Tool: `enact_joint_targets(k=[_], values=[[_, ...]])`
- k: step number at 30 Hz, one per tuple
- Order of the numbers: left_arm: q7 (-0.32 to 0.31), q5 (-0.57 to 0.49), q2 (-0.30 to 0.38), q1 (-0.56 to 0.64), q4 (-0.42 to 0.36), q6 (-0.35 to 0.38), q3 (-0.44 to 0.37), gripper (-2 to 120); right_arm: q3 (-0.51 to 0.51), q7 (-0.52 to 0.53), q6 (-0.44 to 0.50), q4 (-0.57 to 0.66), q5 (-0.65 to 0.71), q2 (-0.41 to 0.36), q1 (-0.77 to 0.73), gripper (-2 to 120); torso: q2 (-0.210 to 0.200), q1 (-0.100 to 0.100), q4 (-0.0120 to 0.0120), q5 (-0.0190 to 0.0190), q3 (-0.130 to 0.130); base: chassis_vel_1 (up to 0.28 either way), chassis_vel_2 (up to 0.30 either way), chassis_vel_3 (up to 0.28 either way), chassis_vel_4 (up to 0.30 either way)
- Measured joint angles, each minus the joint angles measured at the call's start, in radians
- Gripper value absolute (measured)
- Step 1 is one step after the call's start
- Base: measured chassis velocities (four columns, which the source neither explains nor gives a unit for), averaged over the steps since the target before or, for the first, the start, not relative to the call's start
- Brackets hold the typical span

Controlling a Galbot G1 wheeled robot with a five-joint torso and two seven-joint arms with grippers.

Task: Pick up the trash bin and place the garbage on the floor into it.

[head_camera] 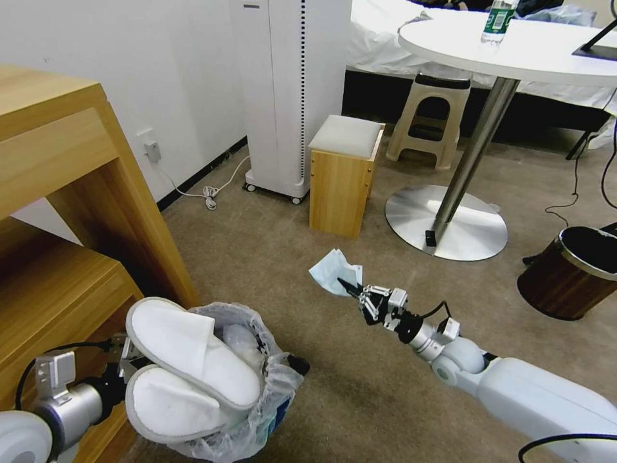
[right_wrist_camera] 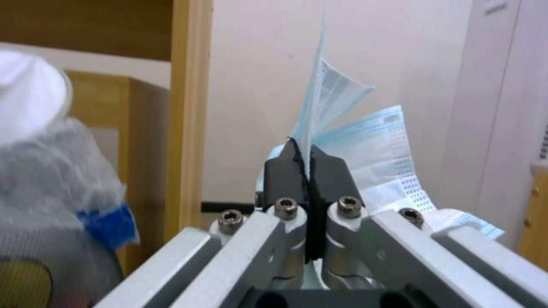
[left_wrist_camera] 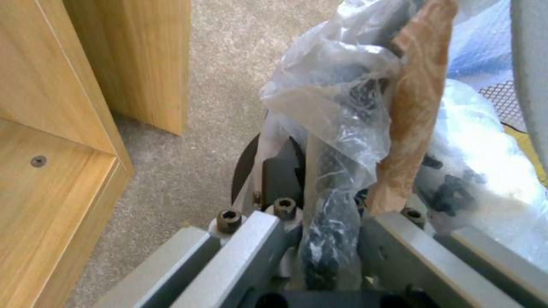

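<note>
Meanwhile right gripper (head_camera: 347, 285) pinches the pleated mask (head_camera: 331, 270); left gripper (left_wrist_camera: 320, 222) clamps the bin's (head_camera: 270, 386) crinkly-bagged rim (slippers (head_camera: 186, 360) inside)

Looking forward and down from head height onto the beige floor (head_camera: 257, 257), taking in the trash bin (head_camera: 270, 386) low and near, with the round table (head_camera: 514, 45) well beyond that bin. Riding the left wrist, pressing very close against the trash bin's bagged rim (left_wrist_camera: 337, 107), facing along the left gripper (left_wrist_camera: 325, 239) toward carpet and wooden cabinet (left_wrist_camera: 51, 128). Riding the right wrist, peering level past the right gripper (right_wrist_camera: 308, 171) toward the wall, catching the trash bin (right_wrist_camera: 63, 205) close alongside. Sharing that bin across all three views.
</note>
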Motion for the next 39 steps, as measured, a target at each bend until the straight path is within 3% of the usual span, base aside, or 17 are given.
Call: enact_joint_targets(k=[10,15,39], values=[[0.002,0.03,-0.012,-0.013,0.017,0.0,0.032,0,-0.019,0.05,-0.038,0.225,0.008,-0.069,0.056,0,0.0,0.0,0.0,-0.0001,0.0,0.0,0.0,0.0,0.0],[0.004,0.033,-0.014,-0.017,0.018,0.0,0.036,0,-0.065,0.067,-0.051,0.276,0.013,-0.07,0.098,0,0.0,0.0,-0.0001,-0.0003,0.0,0.0,0.0,0.0,0.0],[0.005,0.027,-0.025,-0.044,0.028,0.0,0.041,0,-0.382,0.128,-0.08,0.291,0.021,0.132,0.353,0,0.0,0.0,-0.0001,-0.0003,0.0,0.0,0.0,0.0,0.0]])
